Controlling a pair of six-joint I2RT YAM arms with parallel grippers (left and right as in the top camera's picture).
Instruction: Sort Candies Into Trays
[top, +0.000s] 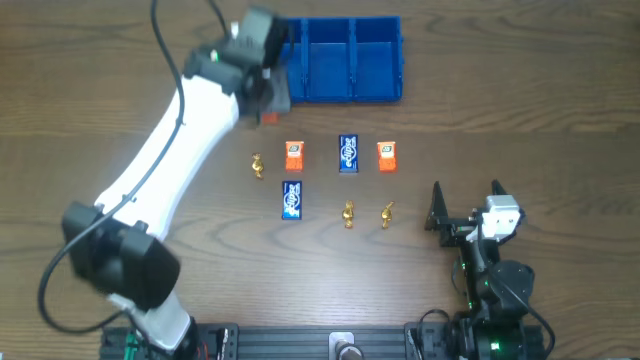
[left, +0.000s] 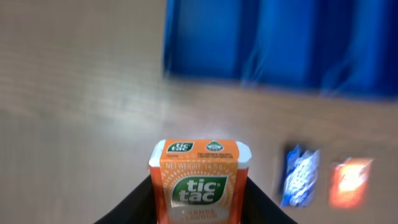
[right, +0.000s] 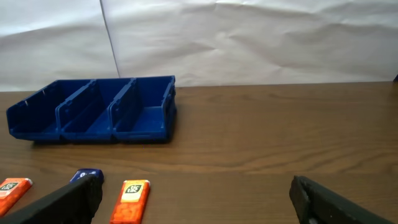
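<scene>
My left gripper (top: 266, 108) hangs just in front of the left end of the blue three-bin tray (top: 345, 60), shut on an orange mint box (left: 200, 180) held upright between its jaws. The tray (left: 280, 43) lies just beyond it. On the table sit two more orange boxes (top: 294, 155) (top: 387, 156), two blue packets (top: 348, 153) (top: 292, 200) and three gold-wrapped candies (top: 257, 165) (top: 348, 214) (top: 386, 212). My right gripper (top: 467, 202) is held up at the right, open and empty, facing the tray (right: 93, 109).
The right wrist view looks across the table to an orange box (right: 130, 200), a blue packet (right: 87, 175) and another orange box (right: 11, 188). A white wall backs the table. Bare wood lies right of the tray and left of the candies.
</scene>
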